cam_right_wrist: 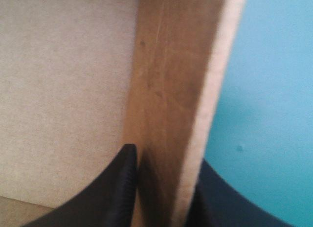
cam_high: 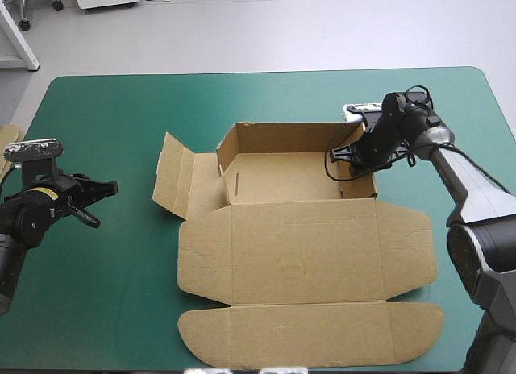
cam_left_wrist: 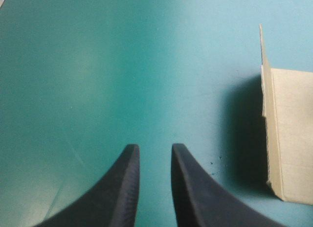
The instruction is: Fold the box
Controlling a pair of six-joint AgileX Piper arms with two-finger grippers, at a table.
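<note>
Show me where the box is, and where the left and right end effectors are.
box (cam_high: pixel 298 253), high view, on its large flat panel.
left end effector (cam_left_wrist: pixel 154 148), left wrist view, midway between its fingertips.
right end effector (cam_right_wrist: pixel 164 156), right wrist view, midway between its fingertips, over the box wall.

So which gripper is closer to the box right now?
Right. The right gripper is shut on the right side wall of the box. The left gripper is open over the teal-green cover, well clear of the left flap.
</note>
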